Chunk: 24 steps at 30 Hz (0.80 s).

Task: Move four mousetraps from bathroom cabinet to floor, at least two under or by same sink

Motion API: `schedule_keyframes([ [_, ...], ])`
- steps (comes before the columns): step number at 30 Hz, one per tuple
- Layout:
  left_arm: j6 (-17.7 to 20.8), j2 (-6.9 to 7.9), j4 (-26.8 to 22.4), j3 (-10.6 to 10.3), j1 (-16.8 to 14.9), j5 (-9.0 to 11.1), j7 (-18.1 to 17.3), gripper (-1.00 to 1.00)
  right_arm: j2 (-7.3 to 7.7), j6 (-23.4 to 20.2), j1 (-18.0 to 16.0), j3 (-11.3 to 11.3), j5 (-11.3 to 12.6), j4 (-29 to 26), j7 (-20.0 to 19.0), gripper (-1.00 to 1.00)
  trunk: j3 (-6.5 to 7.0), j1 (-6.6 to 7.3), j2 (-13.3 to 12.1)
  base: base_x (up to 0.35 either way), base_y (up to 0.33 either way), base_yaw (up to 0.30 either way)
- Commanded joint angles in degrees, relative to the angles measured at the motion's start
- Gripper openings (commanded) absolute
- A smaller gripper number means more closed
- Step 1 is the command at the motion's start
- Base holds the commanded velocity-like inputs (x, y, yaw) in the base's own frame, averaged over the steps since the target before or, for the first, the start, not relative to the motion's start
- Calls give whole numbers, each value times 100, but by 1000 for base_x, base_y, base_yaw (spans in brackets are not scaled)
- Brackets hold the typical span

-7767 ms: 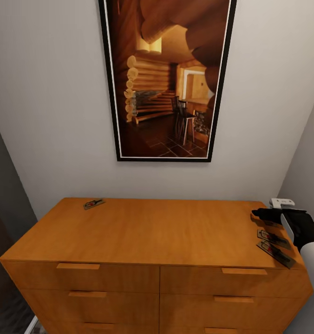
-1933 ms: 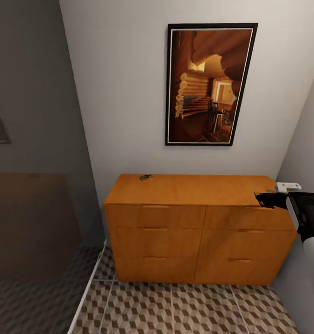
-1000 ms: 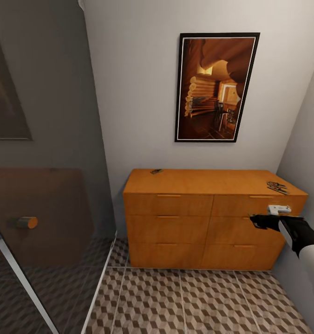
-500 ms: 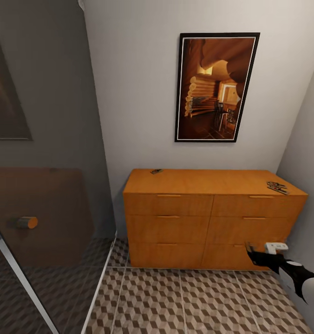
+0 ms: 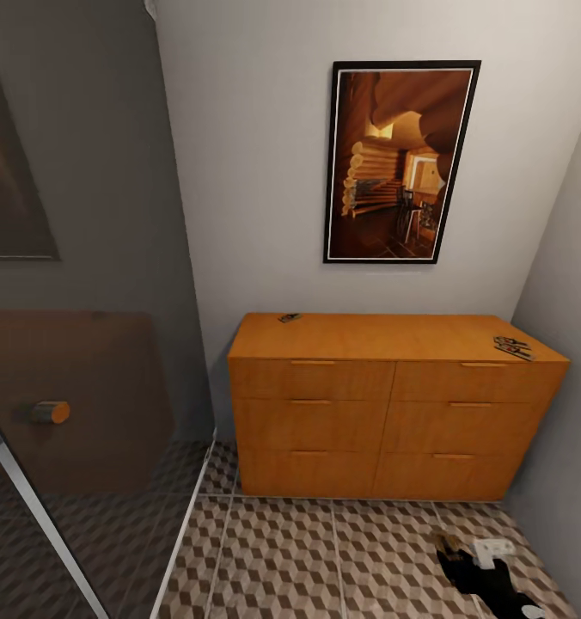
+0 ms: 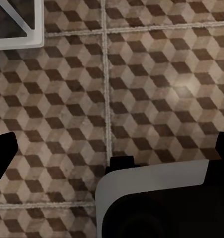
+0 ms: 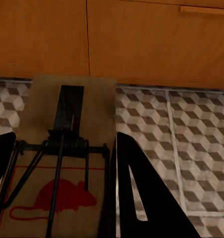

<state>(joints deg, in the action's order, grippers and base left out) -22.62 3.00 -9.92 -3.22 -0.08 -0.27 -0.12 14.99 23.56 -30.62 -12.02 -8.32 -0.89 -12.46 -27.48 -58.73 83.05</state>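
Lowered from drawer height, the right gripper [image 5: 462, 559] now hangs well above the bathroom floor [image 5: 325, 559], its fingers clamped on a mousetrap [image 7: 67, 163] lying between them. Left gripper [image 6: 112, 158]: open and empty. Three mousetraps remain on the cabinet [image 5: 385, 413].

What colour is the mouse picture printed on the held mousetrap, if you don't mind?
Red, on the brown board of the mousetrap; clearest in the right wrist view.

Home bathroom: cube-patterned floor tiles [image 5: 325, 559], wooden cabinet [image 5: 394, 404].
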Motion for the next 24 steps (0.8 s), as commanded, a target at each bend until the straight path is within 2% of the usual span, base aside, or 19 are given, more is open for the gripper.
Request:
schedule_keyframes([
  [1,-12,1,-4,-28,-1,-3,9,100,-45,113,60,-63,-30,3,-10,-100,-5,0,3,0,0,0],
  [3,-3,-4,-8,-23,-1,-5,17,100,-175,384,242,-63,-30,5,40,-100,-5,0,3,0,0,0],
  [4,7,-7,-18,-18,-1,-3,25,100,-297,613,417,-63,-30,7,66,-100,-5,0,3,0,0,0],
  [6,18,-12,-27,-12,-1,-1,45,100,-395,828,564,-63,-30,4,80,-100,-5,0,3,0,0,0],
  [7,30,-26,-44,-7,-1,2,134,100,-485,1139,720,-63,-30,7,88,-100,-5,0,3,0,0,0],
  [9,37,-73,-93,-5,-3,6,252,100,-534,1324,844,-63,-30,9,89,-100,-5,0,3,0,0,0],
  [10,49,-155,-189,-4,-3,5,392,100,-581,1475,975,-63,-30,9,78,-100,-5,0,3,0,0,0],
  [12,94,-225,-282,-4,-2,3,487,100,-605,1566,1036,-63,-30,9,71,-100,-5,0,3,0,0,0],
  [14,533,-386,-560,-4,-7,-2,660,100,-635,1684,1101,-63,-30,10,58,-100,-5,0,3,0,0,0],
  [15,706,-421,-652,-4,-7,-2,694,100,-639,1700,1110,-63,-30,10,55,-100,-5,0,3,0,0,0],
  [17,1512,-522,-1111,-4,-9,-5,767,100,-652,1732,1131,-63,-30,10,47,-100,-5,0,3,0,0,0],
  [18,1708,-539,-1240,-4,-9,-6,778,100,-654,1735,1134,-63,-30,10,46,-100,-5,0,3,0,0,0],
  [20,2443,-585,-1867,-5,-9,-1,801,100,-661,1734,1142,-63,-30,10,49,-100,-5,0,3,0,0,0],
  [24,2961,-681,-2651,-9,-10,3,811,100,-663,1728,1145,-63,-30,10,57,-100,-5,0,3,0,0,0],
])
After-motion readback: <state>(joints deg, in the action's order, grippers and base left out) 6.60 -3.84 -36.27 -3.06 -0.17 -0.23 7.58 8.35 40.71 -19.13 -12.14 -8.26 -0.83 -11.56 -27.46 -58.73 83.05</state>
